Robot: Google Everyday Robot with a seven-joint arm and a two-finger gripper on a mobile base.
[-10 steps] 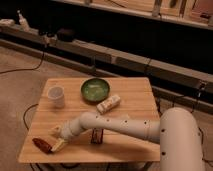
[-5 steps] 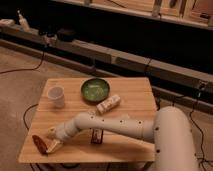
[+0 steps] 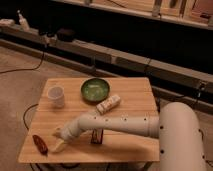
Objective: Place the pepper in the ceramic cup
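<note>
The pepper (image 3: 40,144), slim and dark red, lies on the wooden table (image 3: 135,147) near its front left corner. My gripper (image 3: 58,140) hangs low over the table just right of the pepper. It is open, its pale fingers (image 3: 60,146) are spread, and nothing sits between them. The pepper lies just outside the fingertips. The ceramic cup (image 3: 56,96), small and white, stands upright at the table's back left, well behind the gripper. My white arm (image 3: 120,124) reaches in from the right across the table's front half.
A round green bowl (image 3: 95,90) sits at the back middle, with a white bottle (image 3: 108,104) lying on its side in front of it. A dark bar (image 3: 96,136) lies under the arm. Cables run over the floor; a dark shelf stands behind the table.
The gripper has stayed beside the pepper at the front left. The thick rear part of the arm has shifted slightly. The pepper has turned a little; the cup has not moved.
</note>
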